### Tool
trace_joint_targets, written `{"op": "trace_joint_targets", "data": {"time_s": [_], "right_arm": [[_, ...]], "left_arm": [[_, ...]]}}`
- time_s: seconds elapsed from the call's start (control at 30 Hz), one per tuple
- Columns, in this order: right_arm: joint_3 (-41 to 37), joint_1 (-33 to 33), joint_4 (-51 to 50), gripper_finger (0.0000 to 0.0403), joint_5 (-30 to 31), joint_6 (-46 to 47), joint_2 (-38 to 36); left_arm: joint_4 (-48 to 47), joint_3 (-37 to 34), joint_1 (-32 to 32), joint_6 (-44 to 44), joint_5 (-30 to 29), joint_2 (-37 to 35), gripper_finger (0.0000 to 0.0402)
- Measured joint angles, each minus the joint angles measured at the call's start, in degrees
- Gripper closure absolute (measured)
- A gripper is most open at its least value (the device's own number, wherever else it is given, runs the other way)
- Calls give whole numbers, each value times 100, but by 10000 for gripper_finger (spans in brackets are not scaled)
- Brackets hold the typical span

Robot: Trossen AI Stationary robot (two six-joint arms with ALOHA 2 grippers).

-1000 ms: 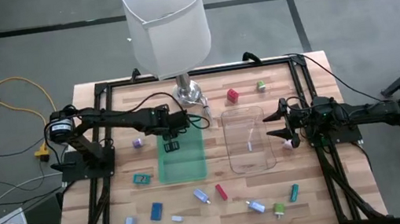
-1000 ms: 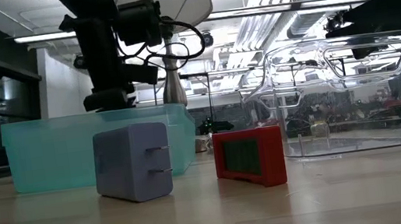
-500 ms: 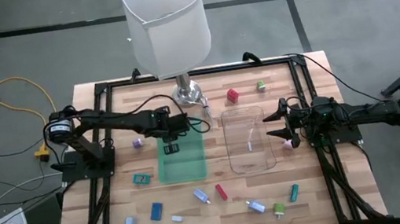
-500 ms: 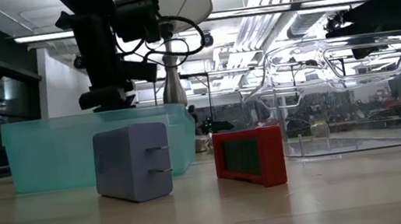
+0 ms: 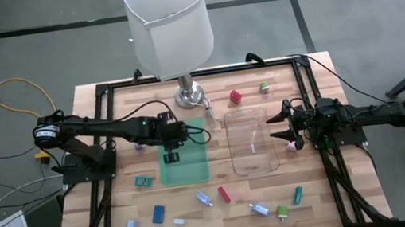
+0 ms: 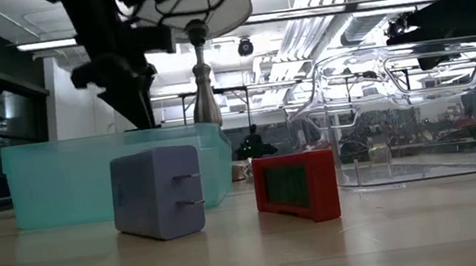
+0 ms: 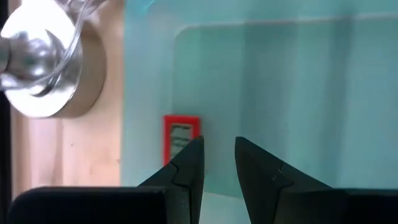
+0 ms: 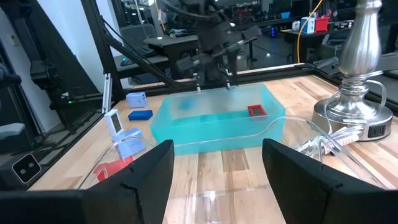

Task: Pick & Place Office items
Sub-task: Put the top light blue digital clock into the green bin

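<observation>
High view: your wooden table (image 5: 120, 206) sits on grey floor, a lamp (image 5: 171, 30) at its far edge, office items (image 5: 157, 214) scattered mostly along the near side. Since a second ago the left arm has risen a little over the green bin (image 5: 186, 168). Left gripper (image 5: 172, 157) hangs above that bin, fingers nearly together, pinching nothing; a red item (image 7: 181, 135) lies inside. Right gripper (image 5: 279, 128) waits by the clear tray (image 5: 254, 162), fingers spread, empty.
</observation>
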Motion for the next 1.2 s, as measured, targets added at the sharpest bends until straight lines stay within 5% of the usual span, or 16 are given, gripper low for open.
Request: {"op": "trace_joint_targets", "data": {"time_s": [0.27,0.7,1.2], "right_arm": [[0,0,0,171,1,0,1],[1,-1,0,171,2,0,0],[0,-1,1,171,2,0,0]], "left_arm": [[-283,0,-549,-616,795,-292,318],[-1647,2,-1470,-2061,931,-1217,318],[-2333,-240,-2083,-2682,1325,-1228,318]]}}
